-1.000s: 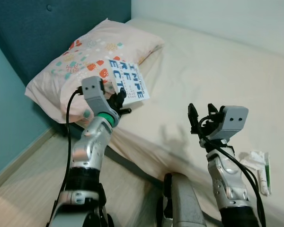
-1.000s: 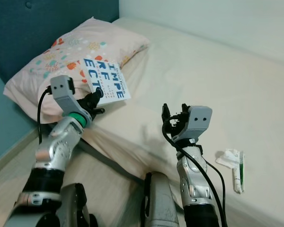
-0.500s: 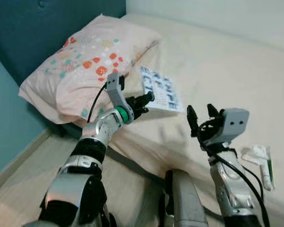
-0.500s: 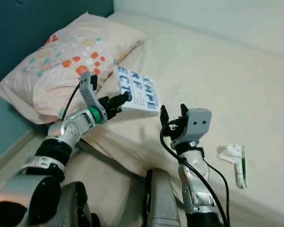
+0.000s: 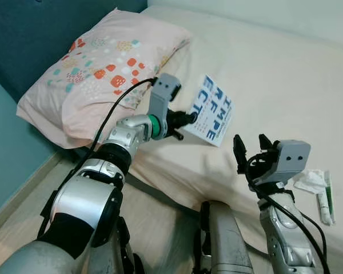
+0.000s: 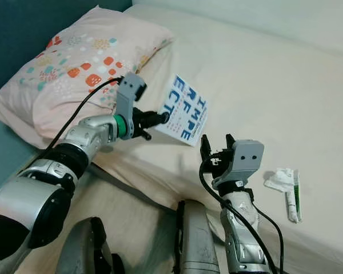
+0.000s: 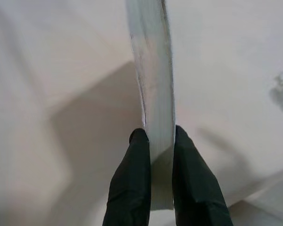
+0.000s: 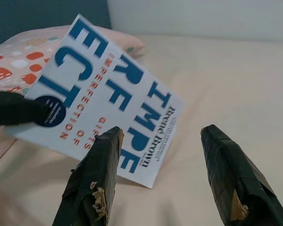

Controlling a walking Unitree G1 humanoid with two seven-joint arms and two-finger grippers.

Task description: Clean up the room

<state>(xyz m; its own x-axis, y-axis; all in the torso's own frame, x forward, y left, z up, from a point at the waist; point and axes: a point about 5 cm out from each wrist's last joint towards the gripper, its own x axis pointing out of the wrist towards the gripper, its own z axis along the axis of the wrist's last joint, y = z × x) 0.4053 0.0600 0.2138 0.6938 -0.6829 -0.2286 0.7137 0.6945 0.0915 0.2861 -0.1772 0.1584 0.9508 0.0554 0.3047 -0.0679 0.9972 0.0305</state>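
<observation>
Left gripper [image 5: 190,119] pinching a white book [image 5: 215,117] above the bed [image 5: 274,85], right gripper [image 5: 252,149] spread nearby

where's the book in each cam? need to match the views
Left eye view: book, centre, held above the bed by the left gripper.
Right eye view: book, centre, just above the right gripper.
Left wrist view: book edge-on, clamped between the fingers.
Right wrist view: book cover-on, behind the open fingers.
Shared landmark: the pillow, beside the book.
</observation>
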